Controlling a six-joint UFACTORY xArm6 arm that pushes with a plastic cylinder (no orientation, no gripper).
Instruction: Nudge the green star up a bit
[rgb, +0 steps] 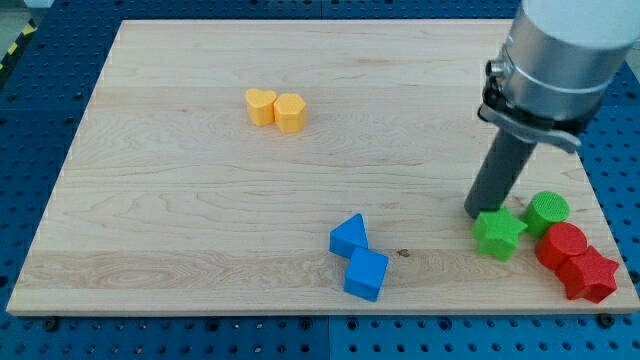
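The green star (498, 233) lies near the view's bottom right on the wooden board (200, 200). My tip (479, 212) touches the board just above and slightly left of the star, at its upper left edge. A green round block (547, 212) sits just to the star's right.
A red round block (562, 245) and a red star (591, 276) lie right of the green star near the board's corner. A blue triangle (349, 236) and a blue cube (366, 273) sit at bottom centre. A yellow heart (260, 105) and a yellow hexagon (290, 112) sit at upper left.
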